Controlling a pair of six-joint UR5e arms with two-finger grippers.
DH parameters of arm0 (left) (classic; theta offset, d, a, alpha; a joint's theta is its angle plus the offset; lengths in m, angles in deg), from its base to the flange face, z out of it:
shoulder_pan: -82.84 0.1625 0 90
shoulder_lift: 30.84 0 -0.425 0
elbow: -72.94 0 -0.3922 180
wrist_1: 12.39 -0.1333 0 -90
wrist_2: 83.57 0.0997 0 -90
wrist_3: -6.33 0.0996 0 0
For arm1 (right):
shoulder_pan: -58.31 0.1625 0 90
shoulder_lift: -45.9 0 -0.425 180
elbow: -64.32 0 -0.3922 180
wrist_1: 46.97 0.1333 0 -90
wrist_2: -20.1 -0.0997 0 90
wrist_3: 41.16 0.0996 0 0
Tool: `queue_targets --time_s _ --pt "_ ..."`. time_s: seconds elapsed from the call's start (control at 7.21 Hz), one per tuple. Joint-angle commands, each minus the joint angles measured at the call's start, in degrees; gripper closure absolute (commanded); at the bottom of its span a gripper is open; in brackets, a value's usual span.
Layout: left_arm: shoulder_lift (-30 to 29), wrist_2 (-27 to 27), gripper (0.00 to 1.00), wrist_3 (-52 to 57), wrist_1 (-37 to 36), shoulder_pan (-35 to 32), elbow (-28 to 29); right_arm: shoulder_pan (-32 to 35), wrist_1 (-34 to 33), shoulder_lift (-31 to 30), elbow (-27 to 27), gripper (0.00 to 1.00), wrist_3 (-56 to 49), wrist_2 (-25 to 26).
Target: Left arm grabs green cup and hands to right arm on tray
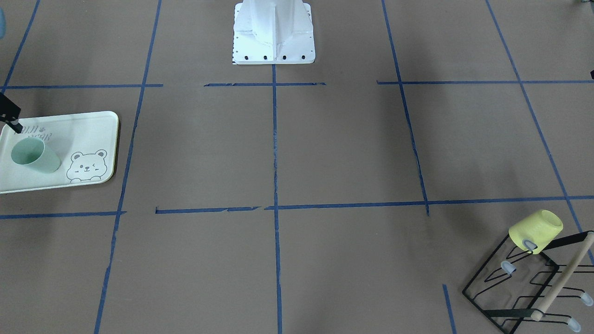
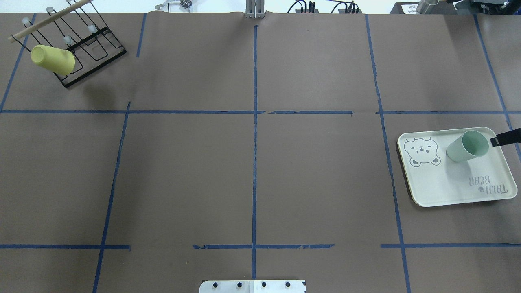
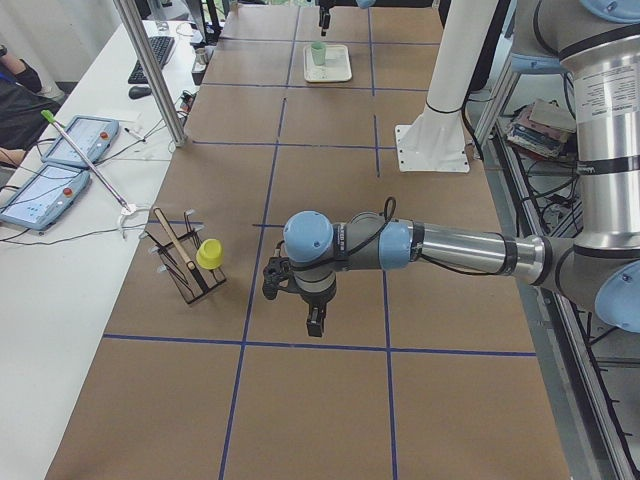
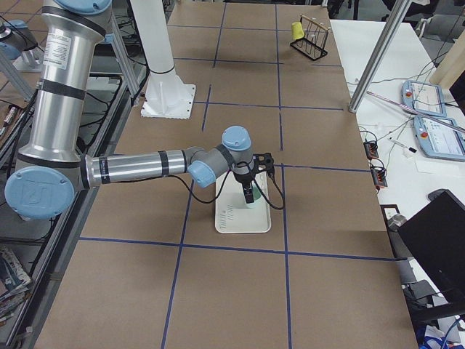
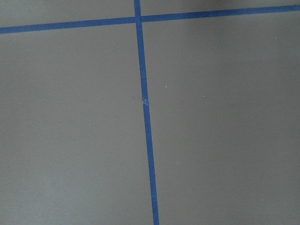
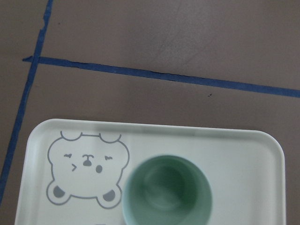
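Green cup (image 2: 467,146): you will find it upright on the tray (image 2: 456,191), mouth up, long axis vertical; the right wrist view looks straight down into it. It stands just beside the bear drawing (image 2: 423,151), on the half of the tray farther from the robot, with the lettering (image 2: 488,185) on the nearer half. The tray lies flat at the robot's right end of the surface (image 2: 183,175). Right arm (image 4: 138,169) reaches out low over the tray, and its pincer (image 4: 249,195) hangs above the cup, apart from it; only a black sliver of it shows in the two fixed views, so I cannot tell whether its fingers are apart or together. Left arm (image 3: 450,245) is stretched over the robot's left end of the surface with its pincer (image 3: 313,322) pointing down. That pincer shows only in the side view, so I cannot tell its state either; its wrist camera sees bare covering and crossed tape. Count: one green cup, one yellow cup (image 2: 53,59), one tray, one black wire rack (image 2: 95,49), two arms. The yellow cup hangs tilted on a rack peg at the far left corner. The surface is brown covering, divided into a grid by blue tape (image 2: 255,162), with the white robot base (image 1: 274,32) at its edge. Room: a white side bench (image 3: 60,280) carries two pendants (image 3: 75,140) and a keyboard (image 3: 160,45).
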Motion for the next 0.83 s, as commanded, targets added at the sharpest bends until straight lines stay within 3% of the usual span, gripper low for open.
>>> queue_targets --time_s 0.0,0.28,0.69 --pt "0.2 0.2 0.0 0.2 0.0 0.0 0.8 10.9 -10.2 -2.3 -0.1 0.0 -18.5 -3.4" --pt "0.5 0.7 0.0 -0.3 -0.2 0.0 1.1 17.3 -23.1 -2.2 0.0 0.0 -28.3 -3.5" --pt "1.0 0.9 0.0 -0.3 -0.3 0.0 1.1 17.1 -23.2 -2.1 0.7 0.0 -27.7 -3.2"
